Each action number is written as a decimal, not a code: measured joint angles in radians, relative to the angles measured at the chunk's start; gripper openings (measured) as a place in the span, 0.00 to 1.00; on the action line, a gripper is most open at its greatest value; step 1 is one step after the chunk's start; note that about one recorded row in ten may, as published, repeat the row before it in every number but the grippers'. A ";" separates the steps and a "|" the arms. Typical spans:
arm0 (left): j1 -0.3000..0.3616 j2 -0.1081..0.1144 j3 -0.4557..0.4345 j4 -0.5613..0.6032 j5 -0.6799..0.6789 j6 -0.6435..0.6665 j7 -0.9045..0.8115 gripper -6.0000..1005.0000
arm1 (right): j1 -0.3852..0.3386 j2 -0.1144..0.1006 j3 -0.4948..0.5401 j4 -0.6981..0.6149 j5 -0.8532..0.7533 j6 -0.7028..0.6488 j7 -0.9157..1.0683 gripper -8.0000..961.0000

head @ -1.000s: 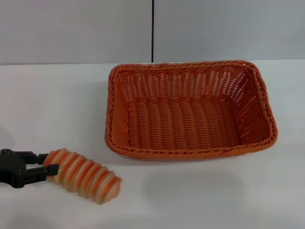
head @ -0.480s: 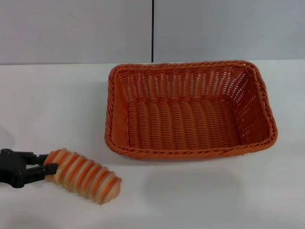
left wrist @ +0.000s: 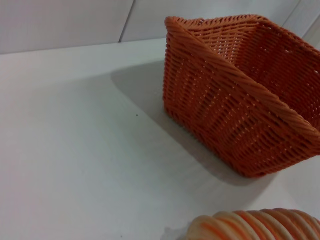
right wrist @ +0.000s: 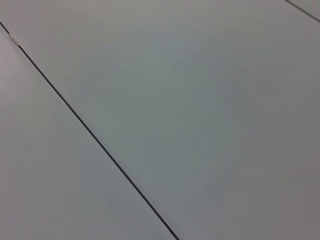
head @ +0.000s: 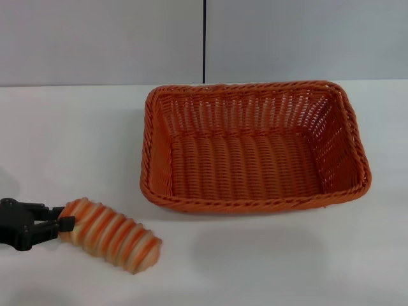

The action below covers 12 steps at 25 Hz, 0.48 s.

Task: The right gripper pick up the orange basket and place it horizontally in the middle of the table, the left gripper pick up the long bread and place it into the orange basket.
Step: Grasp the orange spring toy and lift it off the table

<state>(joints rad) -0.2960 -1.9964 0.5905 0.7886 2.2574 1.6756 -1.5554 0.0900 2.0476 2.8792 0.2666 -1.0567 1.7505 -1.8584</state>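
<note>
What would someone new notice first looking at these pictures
The big orange basket draws the eye first: it sits empty, open side up, in the middle of the white table, its long side across the head view. Next comes the striped long bread, lying on the table in front of the basket toward the robot's left. The black left gripper is closed on the bread's outer end; the right gripper is out of view.

We see the orange basket (head: 255, 146) standing upright and empty, long side across, near the middle of the table (head: 70, 140); woven wicker, braided rim, slanted sides. The long bread (head: 109, 234) lies on its side near the front left, apart from the basket, pale tan with orange-brown crosswise ridges, its left end between the left gripper's (head: 62, 223) fingers
</note>
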 joint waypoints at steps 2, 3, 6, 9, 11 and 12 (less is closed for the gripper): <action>0.000 0.000 0.000 0.001 0.000 0.001 0.000 0.28 | 0.000 0.000 0.000 0.000 -0.001 -0.002 0.000 0.48; -0.001 0.000 0.000 0.001 -0.001 0.003 0.000 0.27 | 0.001 0.000 0.000 0.000 -0.001 -0.004 0.000 0.48; -0.001 0.000 0.000 0.001 -0.001 0.005 0.000 0.26 | 0.002 0.001 0.000 0.000 0.000 -0.007 0.000 0.48; -0.001 0.001 0.000 0.001 -0.001 0.010 0.000 0.24 | 0.002 0.003 0.000 0.000 0.000 -0.010 0.001 0.48; -0.002 0.002 0.000 0.000 -0.001 0.013 0.000 0.23 | 0.002 0.004 0.000 0.000 0.000 -0.011 0.001 0.48; -0.003 0.002 0.000 -0.001 -0.001 0.016 0.000 0.23 | 0.002 0.003 0.000 0.000 0.000 -0.011 0.001 0.48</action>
<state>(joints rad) -0.2992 -1.9941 0.5905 0.7875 2.2563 1.6912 -1.5554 0.0920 2.0511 2.8793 0.2669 -1.0567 1.7396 -1.8577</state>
